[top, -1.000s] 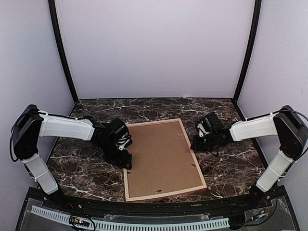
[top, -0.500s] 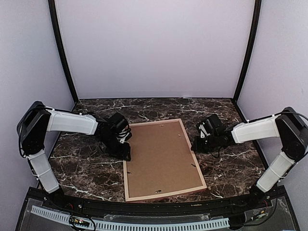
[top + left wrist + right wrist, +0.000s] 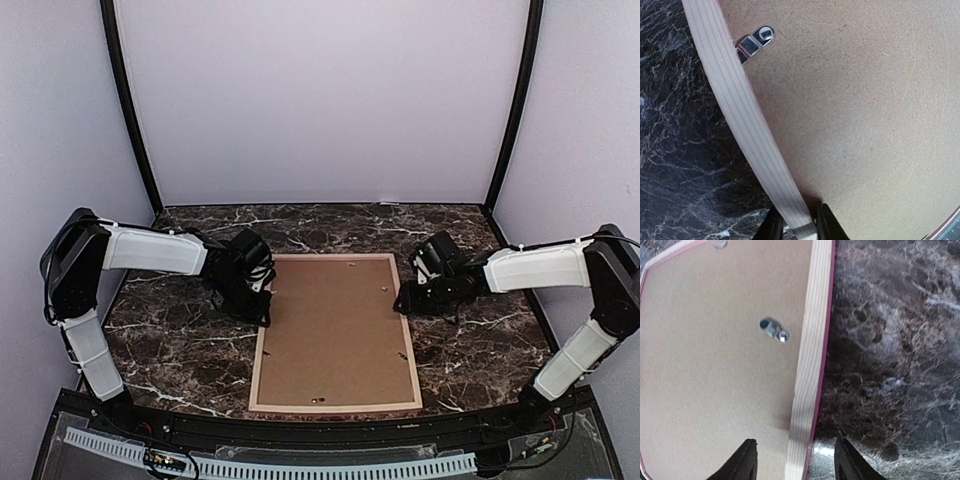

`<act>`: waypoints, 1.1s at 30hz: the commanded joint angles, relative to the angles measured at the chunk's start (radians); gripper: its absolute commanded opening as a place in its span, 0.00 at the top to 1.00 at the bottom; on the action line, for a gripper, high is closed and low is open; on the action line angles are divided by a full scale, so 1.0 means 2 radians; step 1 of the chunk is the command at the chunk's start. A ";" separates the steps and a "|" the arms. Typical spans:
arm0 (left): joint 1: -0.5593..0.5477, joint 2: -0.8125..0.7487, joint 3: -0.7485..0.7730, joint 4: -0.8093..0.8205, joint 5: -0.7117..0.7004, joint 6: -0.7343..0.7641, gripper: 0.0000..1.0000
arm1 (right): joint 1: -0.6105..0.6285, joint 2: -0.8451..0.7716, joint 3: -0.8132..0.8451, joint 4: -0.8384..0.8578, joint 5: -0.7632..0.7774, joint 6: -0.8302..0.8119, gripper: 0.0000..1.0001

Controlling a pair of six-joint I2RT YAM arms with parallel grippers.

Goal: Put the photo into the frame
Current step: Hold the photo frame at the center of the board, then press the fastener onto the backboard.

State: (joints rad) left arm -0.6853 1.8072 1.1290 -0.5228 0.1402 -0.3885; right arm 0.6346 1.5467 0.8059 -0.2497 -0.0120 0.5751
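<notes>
Two grippers flanked the frame (image 3: 335, 407), which lay back-up on the table (image 3: 180, 350). The left gripper (image 3: 796, 229) pinched its left rail; the right gripper (image 3: 795, 464) straddled the right rail, jaws spread, clear of the wood.

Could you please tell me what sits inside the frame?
A brown backing board fills the frame, with metal clips at its rails. Anything beneath the board is covered.

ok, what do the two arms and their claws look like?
Matching pair. The left arm and right arm have white tubular links between bulky black joints, with thin black cables looping off the upper joints. The left claw and right claw are black, each with two slim black fingers.
</notes>
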 commanded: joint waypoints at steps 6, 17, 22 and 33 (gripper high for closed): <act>-0.001 0.004 0.008 -0.010 -0.012 0.022 0.79 | -0.012 0.072 0.090 -0.019 0.046 -0.058 0.37; -0.001 0.006 0.009 -0.007 -0.007 0.019 0.78 | -0.015 0.129 0.140 -0.030 0.053 -0.083 0.37; -0.001 0.007 0.011 -0.008 -0.004 0.019 0.79 | -0.015 0.144 0.143 -0.025 0.050 -0.085 0.41; -0.001 0.010 0.011 -0.007 -0.001 0.019 0.78 | -0.022 0.159 0.150 -0.015 0.048 -0.076 0.63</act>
State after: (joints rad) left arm -0.6842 1.8137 1.1416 -0.5278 0.1326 -0.3885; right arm 0.6003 1.8320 1.0882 -0.3023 0.0792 0.4267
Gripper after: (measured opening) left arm 0.218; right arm 0.393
